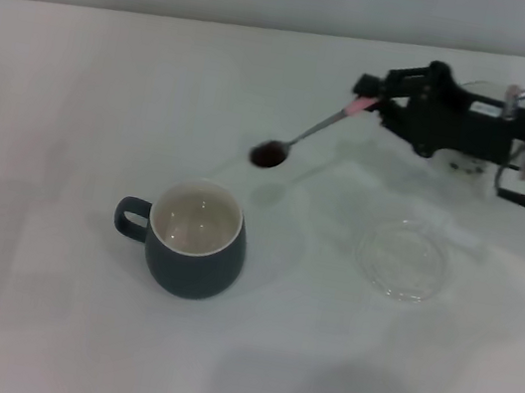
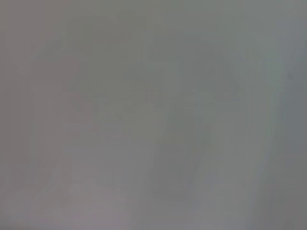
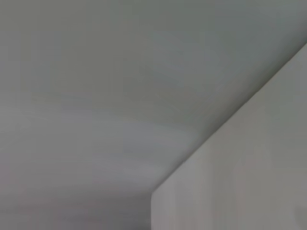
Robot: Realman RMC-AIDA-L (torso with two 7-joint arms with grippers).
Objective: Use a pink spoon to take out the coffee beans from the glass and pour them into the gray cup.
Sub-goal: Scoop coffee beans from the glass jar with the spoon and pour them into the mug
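Observation:
In the head view, my right gripper (image 1: 370, 98) is shut on the pink handle end of the pink spoon (image 1: 319, 128) and holds it in the air at the back right of the table. The spoon slopes down to the left, and its bowl carries dark coffee beans (image 1: 268, 154). The bowl is above the table, behind and a little to the right of the gray cup (image 1: 196, 246). The cup stands upright, its cream inside looks empty, and its handle points left. The glass is mostly hidden behind the gripper; a clear shape with dark specks (image 1: 461, 165) shows under it. The left gripper is out of view.
A flat shallow clear glass dish (image 1: 403, 260) lies on the white table (image 1: 73, 124), to the right of the gray cup and in front of my right arm. Both wrist views show only blurred pale surfaces.

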